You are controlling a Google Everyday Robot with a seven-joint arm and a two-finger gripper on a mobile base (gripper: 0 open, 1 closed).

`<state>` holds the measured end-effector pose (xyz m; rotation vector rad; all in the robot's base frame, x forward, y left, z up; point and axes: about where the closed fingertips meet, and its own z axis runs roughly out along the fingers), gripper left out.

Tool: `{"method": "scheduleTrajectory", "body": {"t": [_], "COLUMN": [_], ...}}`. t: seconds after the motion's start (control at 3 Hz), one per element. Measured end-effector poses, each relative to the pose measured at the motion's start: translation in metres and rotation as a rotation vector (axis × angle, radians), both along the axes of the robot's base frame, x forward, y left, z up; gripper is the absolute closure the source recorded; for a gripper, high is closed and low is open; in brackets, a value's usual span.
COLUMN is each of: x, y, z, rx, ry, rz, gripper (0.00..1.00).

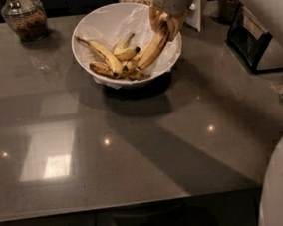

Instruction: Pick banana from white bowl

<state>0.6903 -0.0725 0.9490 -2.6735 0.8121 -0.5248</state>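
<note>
Glossy grey stone counter [136, 160], lamp glints. On it the white bowl [83, 55]: round, deep, crumpled paper lining. The banana [148, 52], long, curved, clean yellow, slants up from the bowl's right side. My hand [167, 23] is clamped round its upper end. Far left, a glass jar [24, 19].

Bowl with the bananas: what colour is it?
The bowl is white, clearest in the camera view; the gripper holds the banana over its right rim.

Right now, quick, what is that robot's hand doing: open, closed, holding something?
Hand: closed on the upper end of the clean yellow banana, over the right side of the white bowl.
</note>
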Motion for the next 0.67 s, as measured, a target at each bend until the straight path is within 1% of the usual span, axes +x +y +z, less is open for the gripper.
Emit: {"method": "scheduleTrajectory", "body": {"t": [0.33,0.67], "x": [-0.016,-0.045], "y": [-0.018,-0.034], "z": [0.017,0.033], "rx": [0.107,0.231], "ry": [0.027,0.043], "rz": [-0.048,-0.067], "gripper": [1.0,1.0]}}
